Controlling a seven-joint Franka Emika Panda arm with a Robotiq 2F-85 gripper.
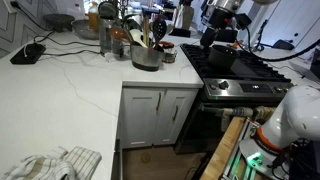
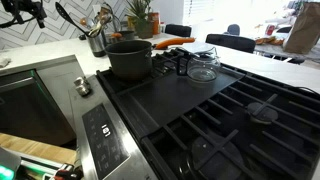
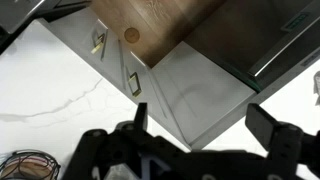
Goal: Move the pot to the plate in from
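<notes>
A dark pot (image 2: 130, 58) stands on a front burner of the black stove (image 2: 200, 120), at the end near the utensil holder. It also shows in an exterior view (image 1: 220, 57). The grate of the burner beside it is bare. My gripper (image 3: 200, 125) is open and empty. In the wrist view it hangs high over the counter corner, the white cabinet doors (image 3: 150, 80) and the wood floor. In an exterior view it shows as a dark shape (image 2: 22, 12) well above and apart from the pot.
A clear glass vessel (image 2: 203, 68) sits on the stove next to the pot. A holder with utensils (image 2: 97, 42) and a metal bowl (image 1: 146, 56) stand on the white counter (image 1: 60, 90). A cloth (image 1: 55, 163) lies at the counter's front.
</notes>
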